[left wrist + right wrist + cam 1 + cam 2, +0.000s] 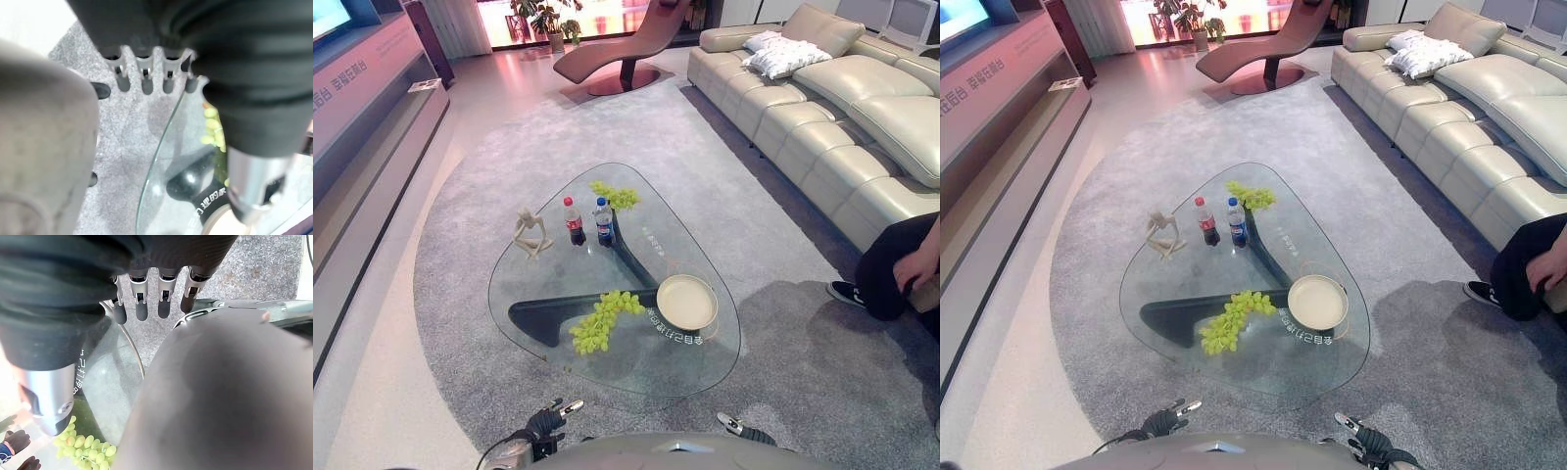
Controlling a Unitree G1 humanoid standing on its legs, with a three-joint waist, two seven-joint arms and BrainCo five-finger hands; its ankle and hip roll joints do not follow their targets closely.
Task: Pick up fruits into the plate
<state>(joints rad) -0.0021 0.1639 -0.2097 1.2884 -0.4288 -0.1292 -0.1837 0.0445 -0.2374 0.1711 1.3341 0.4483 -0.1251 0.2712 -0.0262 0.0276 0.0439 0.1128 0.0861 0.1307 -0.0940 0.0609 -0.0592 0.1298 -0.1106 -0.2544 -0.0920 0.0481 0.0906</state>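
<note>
Left robot hand (548, 421): we see it low at the near edge, short of the table, fingers (145, 81) straight and loose, holding nothing.
Right robot hand (1368, 443): we find it low as well, near the table's front rim, fingers (142, 306) relaxed and empty.
Clear glass table with a dark curved base (548, 343): it lies just ahead of both hands, on a round grey rug (460, 235).
Near bunch of green grapes (602, 319): we see it on the glass, ahead of the hands and between them, closer to the left robot hand, lying just beside the plate and not in it.
Round cream plate with a thin metal rim (686, 301): it sits ahead of the right robot hand, on the glass, with nothing on it.
Two small plastic bottles, one red-capped and dark (574, 221), one blue-labelled (603, 221): they stand upright side by side, farther out than the plate.
Pale seated figurine (530, 233): we place it near the bottles, on the left robot hand's side.
Far bunch of green grapes (616, 195): it lies beyond the bottles, near the table's far end.
Person's dark trouser leg and shoe (886, 279): off to the right, by the beige leather sofa (842, 117).
</note>
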